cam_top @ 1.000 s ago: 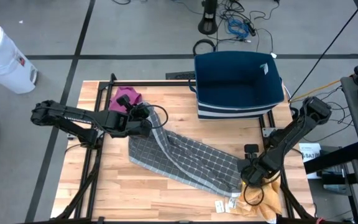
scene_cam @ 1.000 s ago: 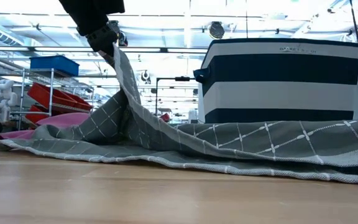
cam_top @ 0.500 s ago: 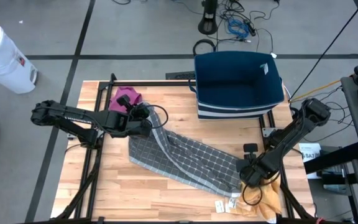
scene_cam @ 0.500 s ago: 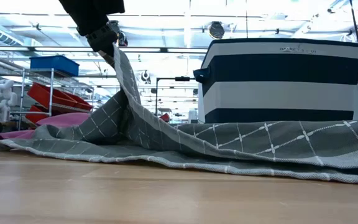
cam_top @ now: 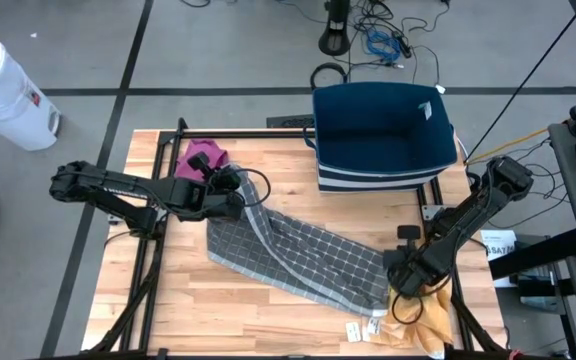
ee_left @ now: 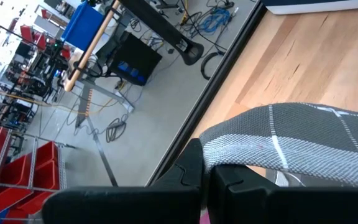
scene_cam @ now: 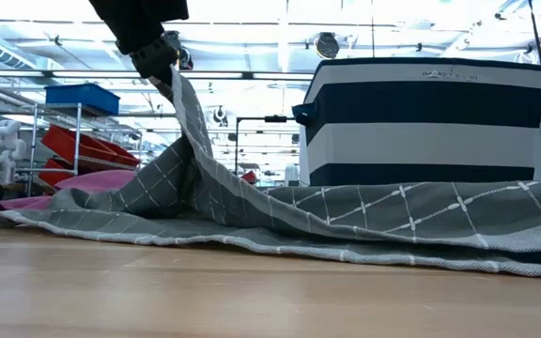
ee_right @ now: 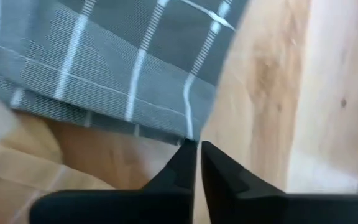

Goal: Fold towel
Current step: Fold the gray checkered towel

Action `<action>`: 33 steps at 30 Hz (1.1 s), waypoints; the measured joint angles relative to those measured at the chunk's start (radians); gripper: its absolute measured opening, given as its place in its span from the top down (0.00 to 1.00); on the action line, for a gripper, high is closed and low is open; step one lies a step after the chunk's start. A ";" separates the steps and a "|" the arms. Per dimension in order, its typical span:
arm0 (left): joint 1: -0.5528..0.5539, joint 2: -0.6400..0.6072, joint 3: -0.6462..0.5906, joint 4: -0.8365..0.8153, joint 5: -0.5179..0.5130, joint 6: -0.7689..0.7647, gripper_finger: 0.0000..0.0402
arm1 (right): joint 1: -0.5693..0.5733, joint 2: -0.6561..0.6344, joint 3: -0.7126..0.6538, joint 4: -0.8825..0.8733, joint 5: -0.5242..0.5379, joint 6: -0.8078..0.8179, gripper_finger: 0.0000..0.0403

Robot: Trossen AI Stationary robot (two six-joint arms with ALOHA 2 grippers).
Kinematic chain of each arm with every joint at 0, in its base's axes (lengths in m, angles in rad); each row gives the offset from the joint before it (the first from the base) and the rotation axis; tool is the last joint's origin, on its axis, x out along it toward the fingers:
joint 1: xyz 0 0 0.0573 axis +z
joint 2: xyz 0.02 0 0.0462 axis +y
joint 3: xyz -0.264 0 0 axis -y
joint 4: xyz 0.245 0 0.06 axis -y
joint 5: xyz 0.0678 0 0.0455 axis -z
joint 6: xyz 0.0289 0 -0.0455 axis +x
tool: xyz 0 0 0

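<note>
A grey checked towel (cam_top: 308, 255) lies slantwise across the wooden table, and its far left part is lifted into a peak (scene_cam: 181, 113). My left gripper (cam_top: 245, 200) is shut on that peak, above the table; it shows in the low view (scene_cam: 162, 66) too. My right gripper (cam_top: 398, 278) is low at the towel's far right corner, with its fingers shut at the corner's tip (ee_right: 190, 138). The rest of the towel (scene_cam: 393, 221) rests flat on the table. My left gripper pinches a raised fold of the towel (ee_left: 241, 152) between its two fingers, near the towel's far left end. That part is lifted clear, and the cloth hangs from the fingers down to the table in a slack slope. My right gripper pinches the very tip of the towel's far right corner (ee_right: 189, 135) at its fingertips (ee_right: 182, 163). The fingers slant down at it from the table's right. The corner lies flat on the table.
A blue and white striped basket (cam_top: 383, 135) stands at the far right. A pink cloth (cam_top: 206, 155) lies at the far left. A tan cloth (cam_top: 420, 318) and white tags (cam_top: 363, 328) lie by the near right corner. Bare wood shows along the near left.
My right gripper has shifted slightly toward the table's far edge at the towel's corner. The towel has kept its shape and my left gripper still holds the peak.
</note>
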 joint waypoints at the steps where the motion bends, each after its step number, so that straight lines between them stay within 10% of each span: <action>1: 0.000 0.000 0.000 0.000 0.000 0.000 1.00 | 0.000 0.000 0.000 -0.016 0.005 0.026 0.98; 15: 0.000 0.000 0.000 0.000 0.000 0.000 1.00 | 0.029 -0.002 0.000 -0.031 0.033 0.145 0.98; 33: 0.000 0.000 0.000 0.000 0.001 0.004 1.00 | 0.177 -0.002 0.000 0.054 0.117 0.206 0.64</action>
